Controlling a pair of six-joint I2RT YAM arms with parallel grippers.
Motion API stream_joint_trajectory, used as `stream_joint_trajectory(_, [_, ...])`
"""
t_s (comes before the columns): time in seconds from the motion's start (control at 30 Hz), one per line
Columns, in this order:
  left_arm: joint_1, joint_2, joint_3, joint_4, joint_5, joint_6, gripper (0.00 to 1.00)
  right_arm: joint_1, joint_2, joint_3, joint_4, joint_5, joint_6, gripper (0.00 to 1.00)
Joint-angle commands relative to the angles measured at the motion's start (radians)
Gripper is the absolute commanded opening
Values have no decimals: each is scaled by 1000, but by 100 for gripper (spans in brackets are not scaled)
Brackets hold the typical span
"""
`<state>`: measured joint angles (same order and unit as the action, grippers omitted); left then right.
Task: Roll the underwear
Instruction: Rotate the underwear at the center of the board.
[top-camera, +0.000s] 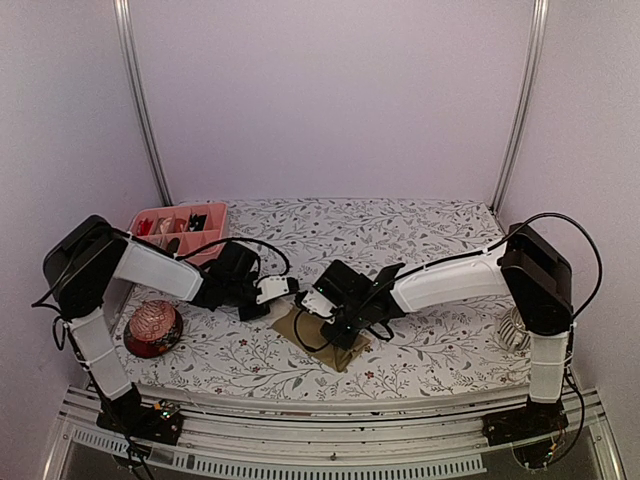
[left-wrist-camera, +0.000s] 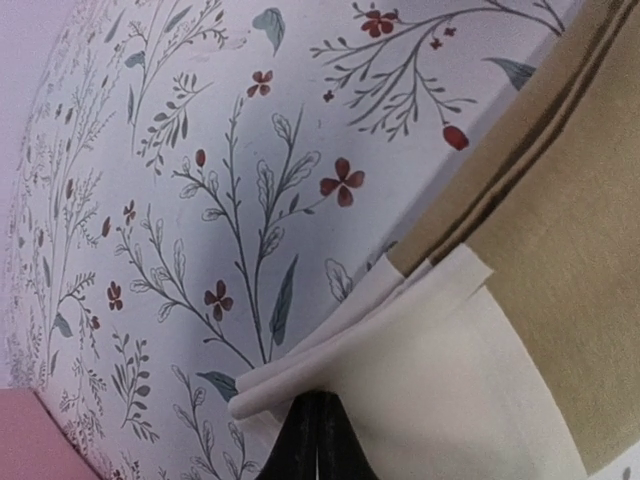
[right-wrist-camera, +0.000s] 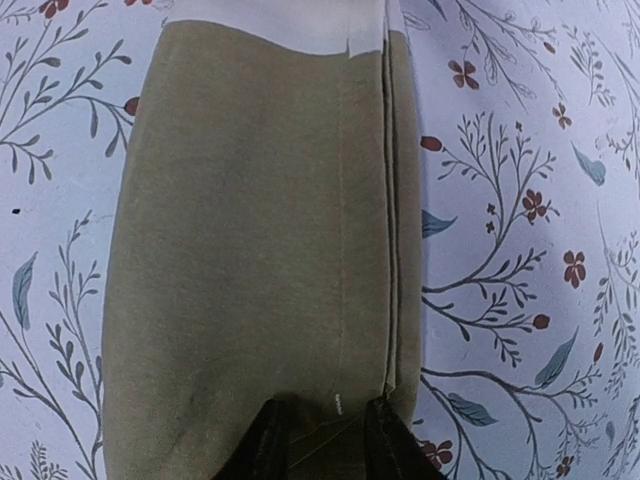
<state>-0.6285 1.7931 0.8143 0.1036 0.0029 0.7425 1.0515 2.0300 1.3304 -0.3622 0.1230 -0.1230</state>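
Tan underwear (top-camera: 288, 325), folded into a flat strip, lies mid-counter (top-camera: 430, 225). Left jaws closed, pinching the pale band (left-wrist-camera: 430, 380) at its edge. Right jaws part-open, straddling the opposite end. Cloth looks light, soft and limp; layers likely to slip. Best gripped at the firmer band and rolled tight from there.

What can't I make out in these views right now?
Top view: the right arm covers much of the folded tan-beige cloth underwear, hiding its shape.
Left wrist view: the shut left fingers meet the pale band at the bottom edge; any pinch is cut off.
Right wrist view: the right fingers stand apart at the bottom edge; contact with the cloth is unclear.
Top view: the pink compartment tray's contents are too small.
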Motion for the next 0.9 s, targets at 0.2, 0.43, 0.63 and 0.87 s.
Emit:
stream_joint_trajectory(0.2, [-38,229,229,-30,-194,32,20,-4,-175,-65,-41,-68,-5,55])
stream_joint_trajectory(0.43, [-60,382,471,-34,-343,59,82,-4,-302,-229,46,-52,-134,64])
stream_joint_trajectory(0.63, [-86,310,512,17,-404,39,99,-5,-374,-375,207,18,-242,70])
stream_joint_trajectory(0.87, [-88,12,301,-36,-299,-25,98,-6,-273,-373,276,203,-222,61])
